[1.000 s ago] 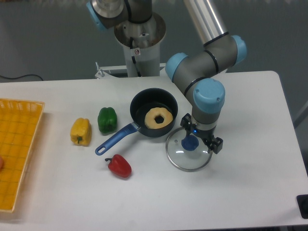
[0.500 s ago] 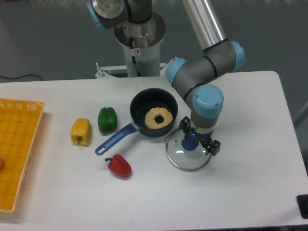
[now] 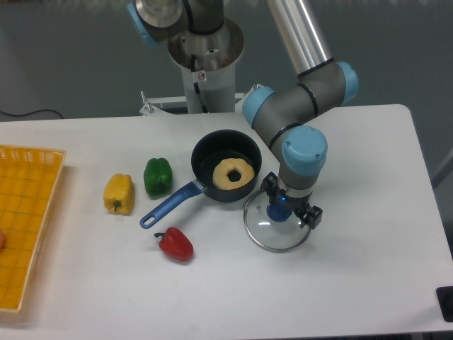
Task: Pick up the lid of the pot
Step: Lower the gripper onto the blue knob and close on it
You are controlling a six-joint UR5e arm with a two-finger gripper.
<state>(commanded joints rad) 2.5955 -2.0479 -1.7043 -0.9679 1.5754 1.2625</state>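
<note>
"How is the gripper (image 3: 291, 201) standing?"

"Spread, its two fingers apart with nothing pinched in them. It points down over the pot lid (image 3: 274, 237)."

"And where's the lid from there?"

"Right under it, flat on the table (image 3: 375, 283). The blue knob (image 3: 280, 210) shows by the gap between the fingers, nearer the finger on the pan's side. Whether either finger touches the lid, I can't tell."

"What's next to that?"

"The black pan (image 3: 203, 159), just beside the lid, a tan ring (image 3: 243, 168) inside and its blue handle (image 3: 168, 207) slanting away."

"Farther out?"

"A red pepper (image 3: 176, 245), a green one (image 3: 158, 177), then a yellow one (image 3: 119, 195). Well apart, an orange crate (image 3: 44, 170)."
</note>
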